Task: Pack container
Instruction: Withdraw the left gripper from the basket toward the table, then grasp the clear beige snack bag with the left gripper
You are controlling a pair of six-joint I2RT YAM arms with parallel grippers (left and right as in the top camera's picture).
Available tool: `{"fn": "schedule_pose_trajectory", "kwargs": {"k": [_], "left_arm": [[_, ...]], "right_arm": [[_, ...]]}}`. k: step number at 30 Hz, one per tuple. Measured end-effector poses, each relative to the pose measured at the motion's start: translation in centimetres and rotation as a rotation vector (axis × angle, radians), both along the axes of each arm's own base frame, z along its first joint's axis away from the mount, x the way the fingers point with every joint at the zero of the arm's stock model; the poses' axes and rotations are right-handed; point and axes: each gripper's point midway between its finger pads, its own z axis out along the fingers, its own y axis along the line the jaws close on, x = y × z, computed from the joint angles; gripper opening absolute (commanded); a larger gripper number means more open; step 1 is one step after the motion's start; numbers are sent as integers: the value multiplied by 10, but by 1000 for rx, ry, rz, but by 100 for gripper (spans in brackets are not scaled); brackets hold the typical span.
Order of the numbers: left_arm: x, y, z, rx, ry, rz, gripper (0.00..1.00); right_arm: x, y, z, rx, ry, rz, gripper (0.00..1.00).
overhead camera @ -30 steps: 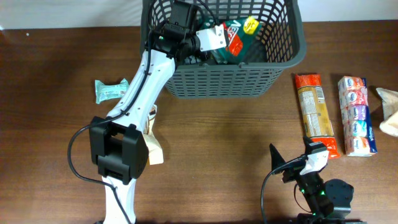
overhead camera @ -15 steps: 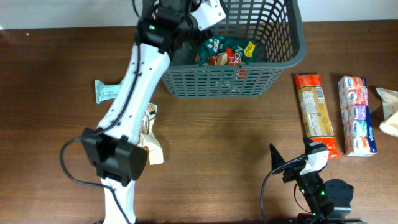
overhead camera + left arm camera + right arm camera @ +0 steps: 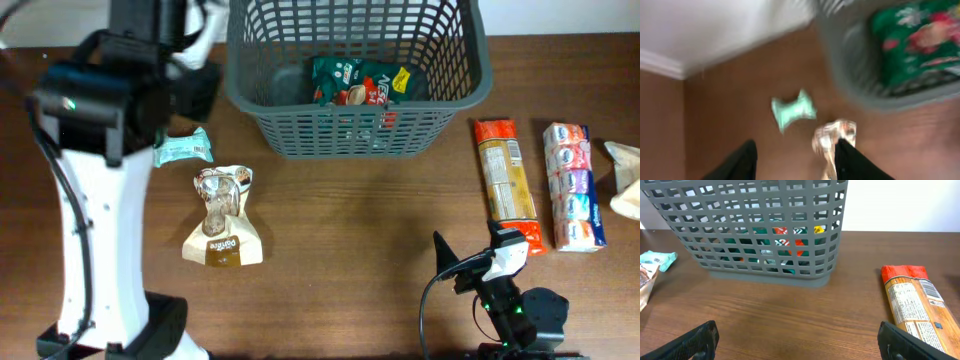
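The container (image 3: 300,135) stands at the far middle of the surface (image 3: 350,220), its far edge cut off by the top of the overhead view. It is a dark grey plastic basket, rectangular with rounded corners, a thick rim and lattice-slotted walls. Inside lies one green packet (image 3: 360,82) with red and white print and a yellow patch near one corner. It rests on the floor against the near wall, and its colours show through the slots from the right wrist view. The rest of the container floor is bare.

Left of the container, near its corner, a mint wrapper (image 3: 183,149) lies flat. A clear-topped coffee bag (image 3: 223,225) lies just nearer than it. To the right of the container, apart from it, a long orange packet (image 3: 510,185) and a tissue pack (image 3: 575,185) lie side by side. A beige packet (image 3: 625,180) lies at the frame edge.

The left hand (image 3: 795,162) hangs above the surface left of the container, fingers apart and holding nothing; its view is blurred. The right hand (image 3: 800,345) sits low at the near edge, fingers spread wide and empty, facing the container.
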Motion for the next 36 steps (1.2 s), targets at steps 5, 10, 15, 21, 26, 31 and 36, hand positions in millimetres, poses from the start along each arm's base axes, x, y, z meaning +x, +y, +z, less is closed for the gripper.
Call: {"fn": "schedule_pose_trajectory", "kwargs": {"k": [5,10,15,21,26,31,36], "left_arm": [[12,74,-59,-124,139,328,51],[25,103,-159,-309,301,428,62],[9,81,-242,-479,477,407,62],[-24,37,-307,-535,629,246,63],[-23,24,-324,-542,614,186,54],[-28,25,-340,-534,617,190,53],[-38,26,-350,-509,641,175,53]], "right_arm": [[0,0,0,-1,0,0,99],[0,0,0,-1,0,1,99],[0,0,0,-1,0,0,99],[0,0,0,-1,0,0,99],[0,0,0,0,0,0,99],[0,0,0,-1,0,0,99],[0,0,0,0,0,0,99]]}}
